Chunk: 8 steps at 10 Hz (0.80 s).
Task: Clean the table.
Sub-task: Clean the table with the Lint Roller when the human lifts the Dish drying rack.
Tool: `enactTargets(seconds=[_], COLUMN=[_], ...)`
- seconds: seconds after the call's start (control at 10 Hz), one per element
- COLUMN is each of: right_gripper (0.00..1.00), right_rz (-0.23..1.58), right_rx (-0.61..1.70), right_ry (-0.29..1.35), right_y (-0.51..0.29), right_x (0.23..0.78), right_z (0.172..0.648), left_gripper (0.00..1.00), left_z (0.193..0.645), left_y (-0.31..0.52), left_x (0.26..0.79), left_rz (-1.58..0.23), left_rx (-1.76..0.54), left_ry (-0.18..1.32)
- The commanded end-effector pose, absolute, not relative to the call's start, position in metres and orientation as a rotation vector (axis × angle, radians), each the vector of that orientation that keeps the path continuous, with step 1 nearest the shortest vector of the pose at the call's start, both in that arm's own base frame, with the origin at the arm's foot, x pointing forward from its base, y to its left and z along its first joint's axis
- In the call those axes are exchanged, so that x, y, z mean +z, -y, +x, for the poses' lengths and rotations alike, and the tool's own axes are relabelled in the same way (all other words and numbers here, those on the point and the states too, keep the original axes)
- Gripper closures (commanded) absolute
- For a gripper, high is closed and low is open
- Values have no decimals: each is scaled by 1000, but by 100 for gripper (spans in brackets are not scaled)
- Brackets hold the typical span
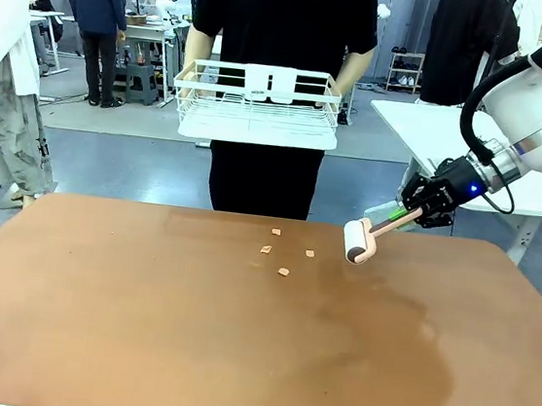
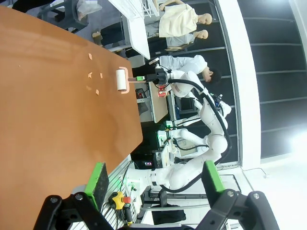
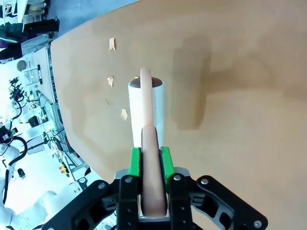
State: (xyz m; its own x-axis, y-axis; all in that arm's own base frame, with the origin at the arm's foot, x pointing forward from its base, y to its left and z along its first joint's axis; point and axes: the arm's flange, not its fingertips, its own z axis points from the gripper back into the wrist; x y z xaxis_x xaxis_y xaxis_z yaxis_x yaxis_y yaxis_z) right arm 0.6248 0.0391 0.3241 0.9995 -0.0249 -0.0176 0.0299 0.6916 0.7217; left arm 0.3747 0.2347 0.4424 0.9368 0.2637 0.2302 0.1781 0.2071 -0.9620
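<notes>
Though near table (image 1: 139, 325) edge, roller (image 1: 357, 242) unobstructed.

**One clamped, one spread**

The right arm (image 1: 541, 111) slants down from the picture's right. The right gripper (image 1: 413, 210) has both fingers (image 3: 135, 160) pressed against a lint roller (image 1: 357, 242) handle. The left gripper (image 2: 154, 181) hangs with its fingers wide apart.

White wire rack (image 1: 261, 104): held level at the far side, centre, in front of a person in black (image 1: 283, 8). White-topped worktop (image 1: 436, 134): far right. Person in a dark blue jacket (image 1: 95, 7): far left, standing, back turned.
</notes>
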Motion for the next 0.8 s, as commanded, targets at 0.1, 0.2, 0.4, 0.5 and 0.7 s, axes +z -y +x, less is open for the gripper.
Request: enactTargets(seconds=[0.1, 0.2, 0.4, 0.5, 0.7], right_gripper=[79, 79, 79, 79, 79], right_rz=[807, 807, 807, 807, 812], right_rx=[-31, -31, -31, -31, -48], right_ry=[-7, -7, -7, -7, 46], right_y=[-39, -39, -39, -39, -41], right_x=[324, 324, 324, 324, 319], right_z=[625, 625, 625, 625, 633], left_gripper=[0, 0, 0, 0, 0], left_z=[373, 373, 373, 373, 373], left_y=[-237, -237, -237, -237, -237], left_x=[443, 443, 443, 443, 443], left_rz=[-1369, -1369, -1369, -1369, -1369], left_rx=[62, 62, 62, 62, 62], left_ry=[386, 386, 386, 386, 386])
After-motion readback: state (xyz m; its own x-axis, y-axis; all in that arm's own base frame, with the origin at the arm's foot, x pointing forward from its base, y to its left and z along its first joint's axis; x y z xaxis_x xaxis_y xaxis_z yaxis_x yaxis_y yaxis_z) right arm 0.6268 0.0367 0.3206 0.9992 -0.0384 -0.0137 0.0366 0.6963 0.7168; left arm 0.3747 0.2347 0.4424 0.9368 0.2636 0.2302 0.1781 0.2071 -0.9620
